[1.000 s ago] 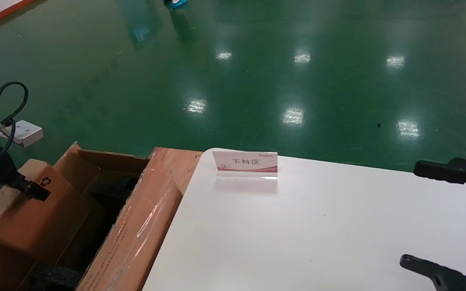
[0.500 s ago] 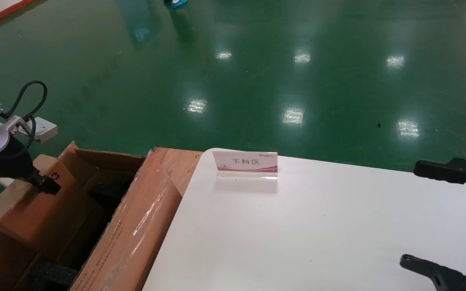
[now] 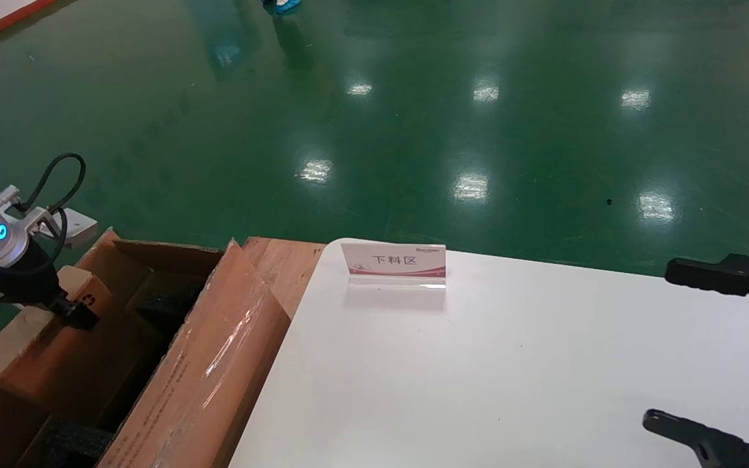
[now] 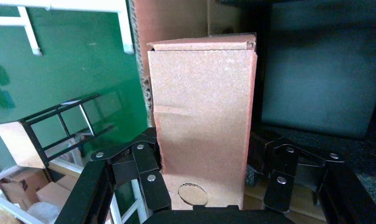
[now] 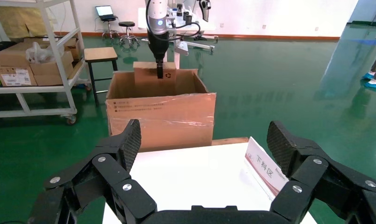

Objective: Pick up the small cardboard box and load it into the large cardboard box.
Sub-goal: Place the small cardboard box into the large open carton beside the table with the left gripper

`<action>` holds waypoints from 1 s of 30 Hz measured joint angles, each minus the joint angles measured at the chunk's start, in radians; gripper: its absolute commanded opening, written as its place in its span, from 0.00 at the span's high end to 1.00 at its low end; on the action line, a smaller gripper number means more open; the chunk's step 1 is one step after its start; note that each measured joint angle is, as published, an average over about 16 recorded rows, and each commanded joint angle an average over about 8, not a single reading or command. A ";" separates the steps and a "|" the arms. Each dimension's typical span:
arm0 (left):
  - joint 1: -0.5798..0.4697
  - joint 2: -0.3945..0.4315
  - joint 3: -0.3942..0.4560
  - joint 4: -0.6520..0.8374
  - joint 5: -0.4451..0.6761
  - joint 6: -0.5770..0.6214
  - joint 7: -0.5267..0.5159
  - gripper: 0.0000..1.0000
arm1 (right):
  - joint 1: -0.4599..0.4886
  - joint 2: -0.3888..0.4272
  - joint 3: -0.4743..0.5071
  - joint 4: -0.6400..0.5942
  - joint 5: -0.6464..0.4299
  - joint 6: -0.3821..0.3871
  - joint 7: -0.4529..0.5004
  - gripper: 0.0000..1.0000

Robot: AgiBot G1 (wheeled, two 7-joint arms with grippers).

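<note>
In the head view, at the lower left of the frame, we see the small cardboard box (image 3: pixel 49 348), plain brown with a black recycling symbol near its upper corner, tilted over the open top of the large cardboard box (image 3: pixel 173 364). The left gripper (image 3: pixel 74 313) pinches it at that marked corner. The carton's long flap with clear tape rises beside the white table (image 3: pixel 511 364), and black foam (image 3: pixel 157 302) shows dark inside. Between the small box and the taped flap an open gap leads down into the carton. The right gripper (image 3: pixel 706 351) sits at the right edge of the frame, fingers spread wide over the table, well apart from the sign card (image 3: pixel 394 263) near the table's far rim.

In the left wrist view, the small box (image 4: pixel 202 121) fills the centre, a narrow brown face with a folded end flap at the top of the frame and a round punched tab low down. The left gripper's fingers (image 4: pixel 146 172) press on both its sides. Dark interior lies at the right of the frame, green floor at the left.

In the right wrist view, the right gripper (image 5: pixel 204 149) is spread. In the upper middle the carton (image 5: pixel 160 114) stands on a wooden surface, and the small box (image 5: pixel 148 74) is half sunk behind its rim, held from above by the left gripper (image 5: pixel 159 71).
</note>
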 measured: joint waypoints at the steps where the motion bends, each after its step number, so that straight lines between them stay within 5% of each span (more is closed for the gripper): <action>1: 0.005 0.000 0.000 0.002 -0.001 -0.003 -0.001 1.00 | 0.000 0.000 0.000 0.000 0.000 0.000 0.000 0.00; 5: 0.023 0.002 0.001 0.014 -0.005 -0.013 -0.002 1.00 | 0.000 0.000 0.000 0.000 0.000 0.000 0.000 0.00; 7: 0.030 0.003 0.000 0.020 -0.008 -0.017 -0.002 0.91 | 0.000 0.000 0.000 0.000 0.000 0.000 0.000 0.00; 13: 0.043 0.006 -0.002 0.033 -0.015 -0.025 0.001 0.17 | 0.000 0.000 0.000 0.000 0.000 0.000 0.000 0.00; 15: 0.045 0.007 -0.002 0.035 -0.016 -0.026 0.001 0.01 | 0.000 0.000 0.000 0.000 0.000 0.000 0.000 0.00; 30: 0.042 0.006 -0.001 0.032 -0.016 -0.023 0.001 0.00 | 0.000 0.000 0.000 0.000 0.001 0.001 0.000 0.00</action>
